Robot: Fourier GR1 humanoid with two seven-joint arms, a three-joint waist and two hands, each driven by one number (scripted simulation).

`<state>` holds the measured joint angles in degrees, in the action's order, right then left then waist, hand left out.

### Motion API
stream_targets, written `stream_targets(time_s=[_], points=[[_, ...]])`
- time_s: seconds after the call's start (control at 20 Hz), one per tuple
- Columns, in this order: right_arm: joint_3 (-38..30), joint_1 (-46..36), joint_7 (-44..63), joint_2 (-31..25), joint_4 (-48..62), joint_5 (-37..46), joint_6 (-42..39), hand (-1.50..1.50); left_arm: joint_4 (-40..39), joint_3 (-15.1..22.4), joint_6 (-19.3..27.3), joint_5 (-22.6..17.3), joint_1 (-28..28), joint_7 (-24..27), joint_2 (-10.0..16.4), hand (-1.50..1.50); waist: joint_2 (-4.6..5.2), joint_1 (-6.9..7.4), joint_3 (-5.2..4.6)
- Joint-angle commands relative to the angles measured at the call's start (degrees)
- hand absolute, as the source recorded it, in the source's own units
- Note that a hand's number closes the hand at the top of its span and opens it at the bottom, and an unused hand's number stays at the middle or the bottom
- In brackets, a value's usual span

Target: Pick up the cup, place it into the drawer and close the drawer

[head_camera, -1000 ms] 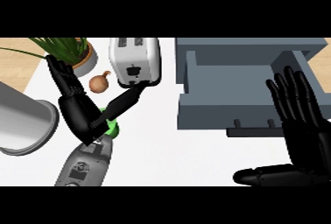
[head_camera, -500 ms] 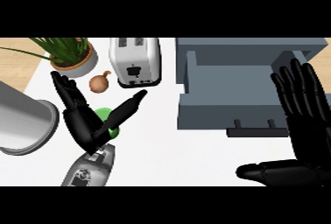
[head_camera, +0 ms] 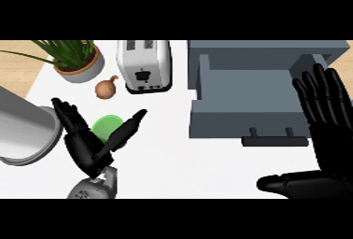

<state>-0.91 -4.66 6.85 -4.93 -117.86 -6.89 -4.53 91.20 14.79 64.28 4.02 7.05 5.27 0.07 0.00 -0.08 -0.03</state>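
A green cup (head_camera: pixel 109 130) stands on the white counter (head_camera: pixel 172 158) at the left, partly hidden by my left hand (head_camera: pixel 86 147). That hand is open, its fingers on the cup's left and its thumb stretched across the cup's right side, not curled round it. The grey drawer (head_camera: pixel 255 100) stands open at the right, its handle (head_camera: pixel 274 139) facing me. My right hand (head_camera: pixel 324 135) is open with fingers up, resting over the drawer's right edge.
A silver toaster (head_camera: pixel 143 65) stands behind the cup, with an onion (head_camera: pixel 106 88) and a potted plant (head_camera: pixel 79 60) to its left. A large metal pot (head_camera: pixel 24 133) sits at the left edge, close to my left hand.
My left hand has drawn back toward me and lowered in the view, uncovering more of the green cup. The right hand has barely moved.
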Motion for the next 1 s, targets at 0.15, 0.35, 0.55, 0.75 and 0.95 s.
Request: stream_targets(time_s=[0.15, 0.35, 0.55, 0.75, 0.95], points=[[2.1, 1.7, -1.6, 1.7, 0.4, 1.4, -0.2, -1.5, -5.5, -2.2, 0.0, -12.6, -2.4, 13.3, -0.1, -1.5, 0.03, -0.07, -0.01], [0.0, -0.1, 2.2, 0.1, -2.1, -0.9, -0.6, -1.5, -0.4, 0.5, -2.0, -16.6, -11.6, 19.2, -0.1, -1.5, -0.06, 0.18, -0.01], [-1.1, -1.7, 0.8, -0.1, 0.4, -0.1, -0.6, -1.5, -9.0, -5.2, -6.5, -22.0, -6.4, 23.2, -0.1, -1.5, -0.01, 0.07, 0.02], [0.6, -2.3, 2.2, 0.9, 0.0, -0.4, -0.3, -1.5, -21.2, -5.9, -8.0, -35.0, -2.2, 36.5, -0.1, -1.5, 0.07, -0.16, -0.04], [2.5, 1.9, 2.7, 1.7, -4.9, 1.7, 0.3, -1.5, -22.9, -8.8, -13.8, -38.4, -5.2, 41.3, -0.1, -1.5, 0.0, -0.12, -0.01]])
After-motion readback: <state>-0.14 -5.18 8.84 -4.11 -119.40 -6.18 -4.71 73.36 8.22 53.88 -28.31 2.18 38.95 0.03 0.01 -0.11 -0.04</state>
